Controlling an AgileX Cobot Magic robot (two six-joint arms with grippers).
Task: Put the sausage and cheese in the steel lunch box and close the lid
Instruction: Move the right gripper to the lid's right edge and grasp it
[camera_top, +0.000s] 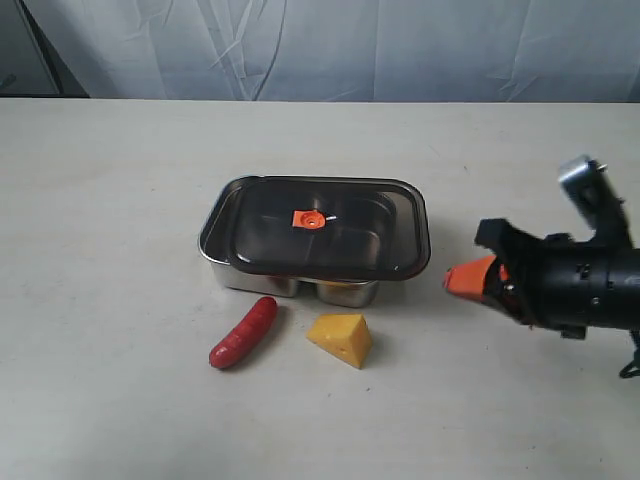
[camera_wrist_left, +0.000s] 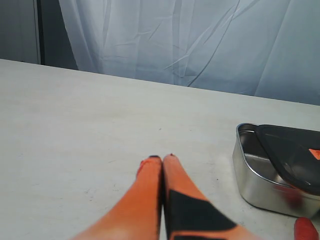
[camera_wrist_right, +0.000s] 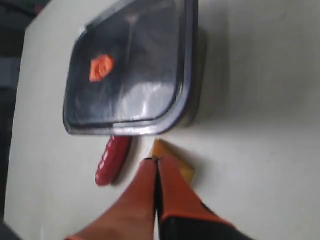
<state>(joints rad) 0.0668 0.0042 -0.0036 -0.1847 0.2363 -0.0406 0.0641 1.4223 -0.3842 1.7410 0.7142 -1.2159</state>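
The steel lunch box (camera_top: 214, 262) stands mid-table with the dark lid (camera_top: 350, 255) lying askew on top, its orange tab (camera_top: 308, 219) showing. Just in front lie the red sausage (camera_top: 243, 332) and the yellow cheese (camera_top: 340, 339), both on the table. My right gripper (camera_top: 462, 280) hovers shut to the right of the box, holding nothing. In the right wrist view its tips (camera_wrist_right: 157, 160) partly cover the cheese (camera_wrist_right: 186, 171), with the sausage (camera_wrist_right: 112, 160) and lid (camera_wrist_right: 130, 70) beyond. My left gripper (camera_wrist_left: 161, 158) is shut and empty over bare table, left of the box (camera_wrist_left: 255, 185).
A pale wrinkled curtain (camera_top: 330, 45) hangs behind the table's far edge. The table top (camera_top: 110, 300) is a plain off-white surface.
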